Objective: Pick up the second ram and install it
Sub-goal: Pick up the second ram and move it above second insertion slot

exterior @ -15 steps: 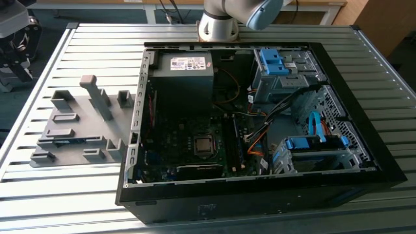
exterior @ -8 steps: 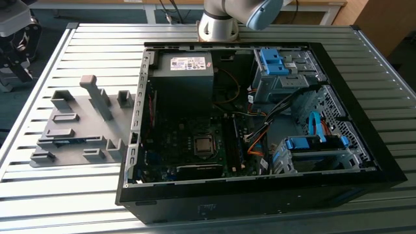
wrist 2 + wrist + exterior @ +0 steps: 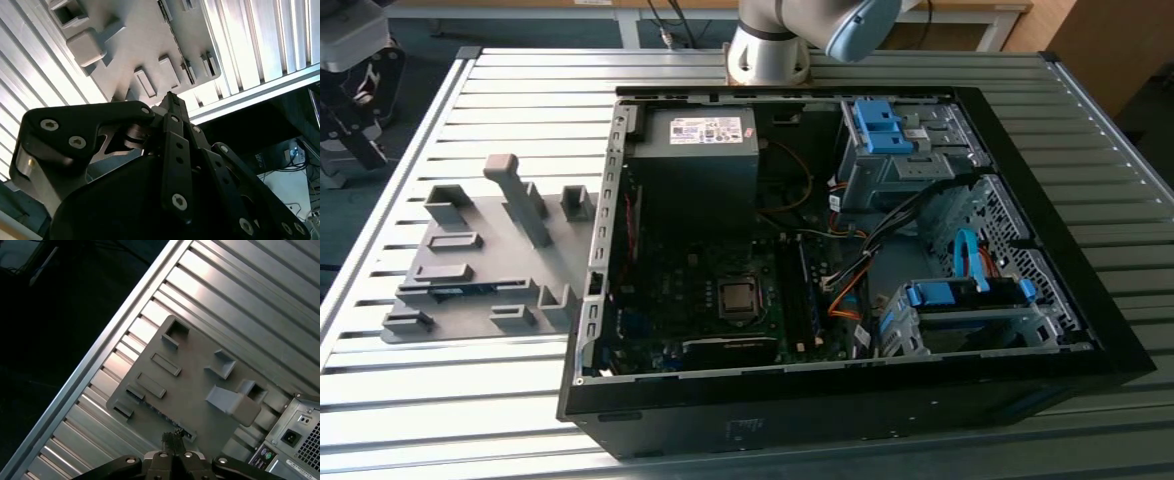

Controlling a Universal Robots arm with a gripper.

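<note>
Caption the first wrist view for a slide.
Gripper above the grey holder plate on the slatted table, computer case alongside.

Computer case (image 3: 854, 420) — grey holder plate (image 3: 507, 262)

The surface (image 3: 440, 400) is shiny ribbed metal. The grey tray (image 3: 507, 270) looks like dull smooth plastic. The hand (image 3: 173, 436) is smooth and black.

Exterior view high, both wrist views above holder (image 3: 195, 390) (shared)
</note>
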